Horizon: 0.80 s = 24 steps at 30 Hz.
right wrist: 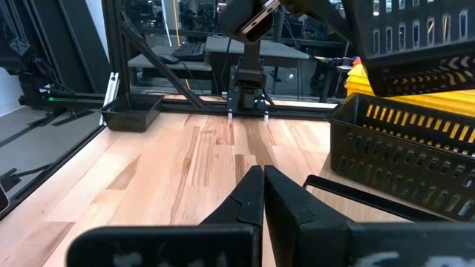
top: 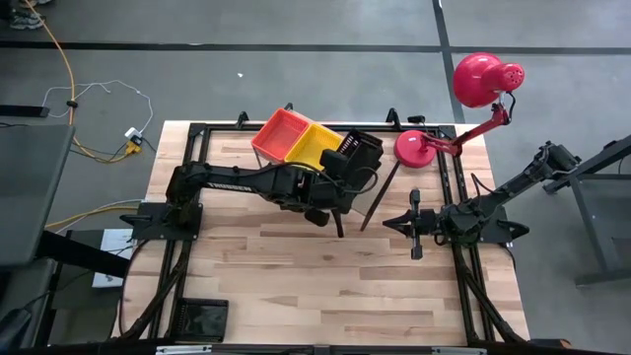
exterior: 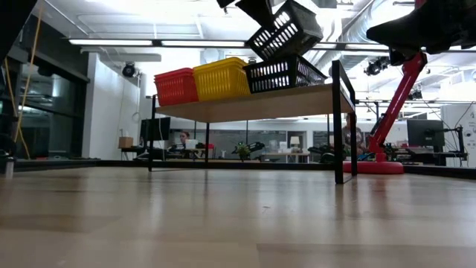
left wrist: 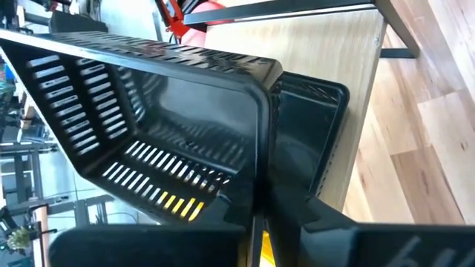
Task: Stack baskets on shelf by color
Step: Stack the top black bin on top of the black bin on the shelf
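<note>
The shelf (exterior: pixel 245 104) carries an orange-red basket (exterior: pixel 175 86), a yellow basket (exterior: pixel 221 79) and a black basket (exterior: pixel 286 74) side by side on its board. My left gripper (top: pixel 340 168) is shut on a second black basket (exterior: pixel 286 30), held tilted just above the black one on the shelf (top: pixel 363 148). Whether the two black baskets touch does not show. My right gripper (top: pixel 414 225) waits shut, high over the table to the right of the shelf, touching nothing. Another black basket (top: pixel 205 318) stands at the table's near left corner. My left gripper holds the second black basket by its side wall at the rim (left wrist: pixel 261 159), one finger inside the basket and one outside. The fingers come from the table's near-left side. The basket is lifted and tilted, one end down toward the black basket on the shelf (left wrist: pixel 315 141).
A red desk lamp (top: pixel 463 108) stands just right of the shelf, its base (exterior: pixel 372 167) on the table. Black frame rails (top: pixel 458 276) run along the table's sides. Bare plank tabletop (top: pixel 325 276) lies in front of the shelf.
</note>
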Motion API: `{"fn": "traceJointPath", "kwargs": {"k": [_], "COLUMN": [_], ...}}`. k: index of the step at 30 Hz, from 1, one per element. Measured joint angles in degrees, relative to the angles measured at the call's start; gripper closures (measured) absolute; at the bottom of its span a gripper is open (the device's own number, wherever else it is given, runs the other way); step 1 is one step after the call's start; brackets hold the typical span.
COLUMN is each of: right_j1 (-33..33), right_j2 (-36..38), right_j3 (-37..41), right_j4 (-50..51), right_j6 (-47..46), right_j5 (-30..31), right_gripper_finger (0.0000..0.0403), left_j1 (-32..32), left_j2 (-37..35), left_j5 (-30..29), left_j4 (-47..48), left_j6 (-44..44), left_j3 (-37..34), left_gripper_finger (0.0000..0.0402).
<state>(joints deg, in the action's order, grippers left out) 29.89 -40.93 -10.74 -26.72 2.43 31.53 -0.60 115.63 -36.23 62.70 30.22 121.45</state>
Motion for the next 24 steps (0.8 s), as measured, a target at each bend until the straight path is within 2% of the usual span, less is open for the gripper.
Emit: {"fn": "traceJointPath", "kwargs": {"k": [6, 11, 24], "right_j1": [0.0, 0.0, 0.0], "right_j2": [0.0, 0.0, 0.0], "right_j3": [0.0, 0.0, 0.0], "right_j4": [0.02, 0.14, 0.13], "right_j6": [-0.01, -0.01, -0.03], "right_j5": [0.0, 0.0, 0.0], "right_gripper_finger": [0.0402, 0.0402, 0.0402], "left_j1": [0.22, 0.24, 0.73], "left_j2": [0.0, 0.0, 0.0], "left_j5": [0.43, 3.84, 2.43], "left_j4": [0.46, 0.48, 0.48], "left_j6": [-0.63, -0.02, 0.0], "left_j3": [0.0, 0.0, 0.0], "left_gripper_finger": [0.0385, 0.0385, 0.0378]}}
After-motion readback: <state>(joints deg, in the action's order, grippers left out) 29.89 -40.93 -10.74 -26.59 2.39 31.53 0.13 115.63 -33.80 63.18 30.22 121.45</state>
